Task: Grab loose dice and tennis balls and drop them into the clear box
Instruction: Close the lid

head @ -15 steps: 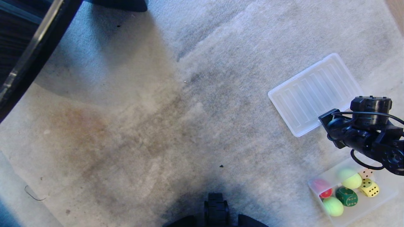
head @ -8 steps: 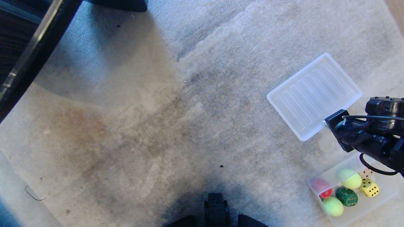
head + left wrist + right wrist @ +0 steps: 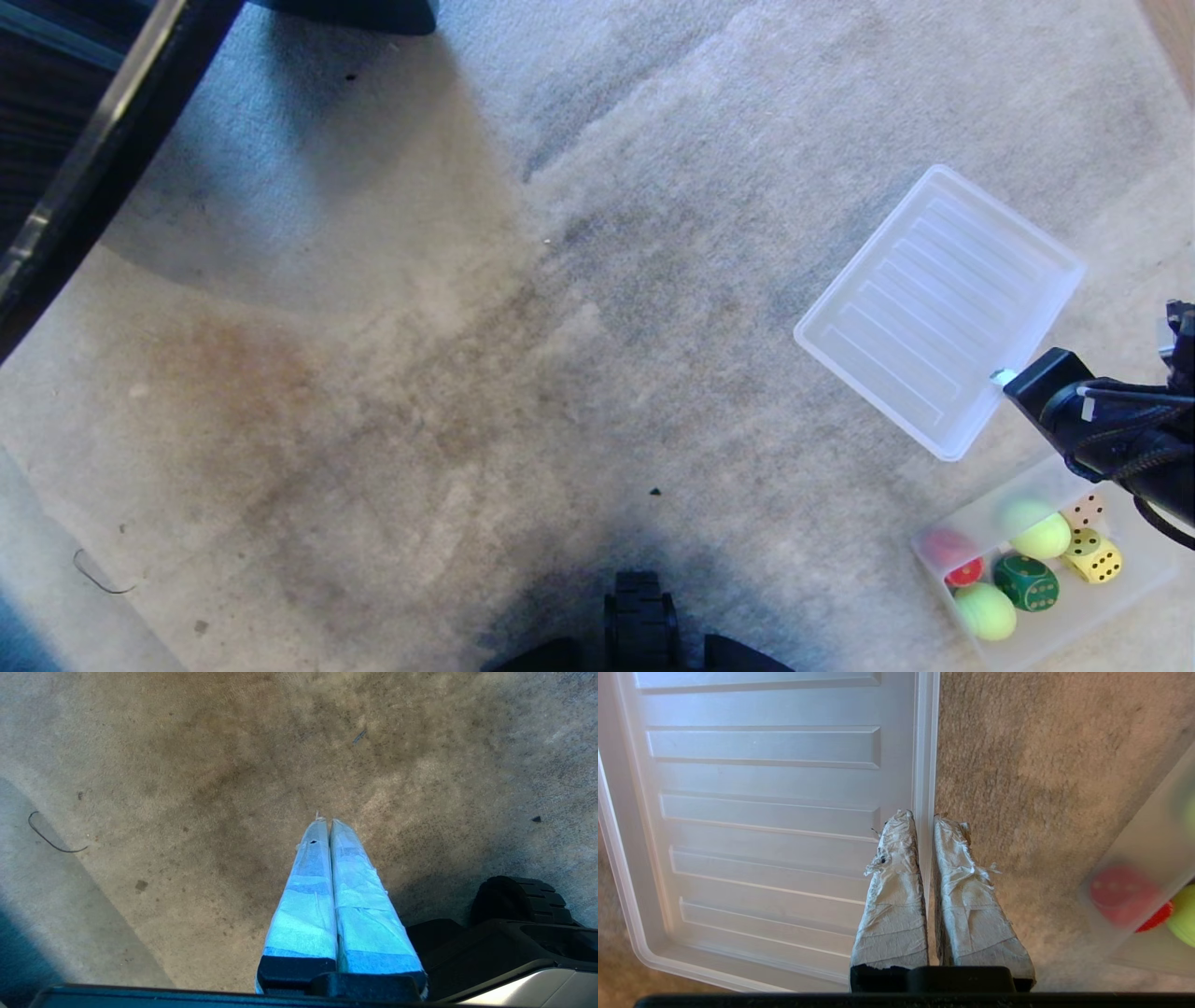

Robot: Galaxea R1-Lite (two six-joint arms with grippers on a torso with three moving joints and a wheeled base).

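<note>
The clear box stands on the carpet at the lower right. Inside it lie two tennis balls and the dice: red, dark green, yellow and beige. My right gripper is shut on the rim of the flat ribbed clear lid, just beyond the box. The wrist view shows the box wall with the red die behind it. My left gripper hangs shut over bare carpet, holding nothing.
Dark furniture crosses the upper left corner. My base shows at the bottom middle. A thin dark wire lies on the carpet at the lower left.
My right arm has drawn back to the right, toward the picture's edge, with the lid's rim in its grip. The lid has swung round and shifted slightly toward the box.
</note>
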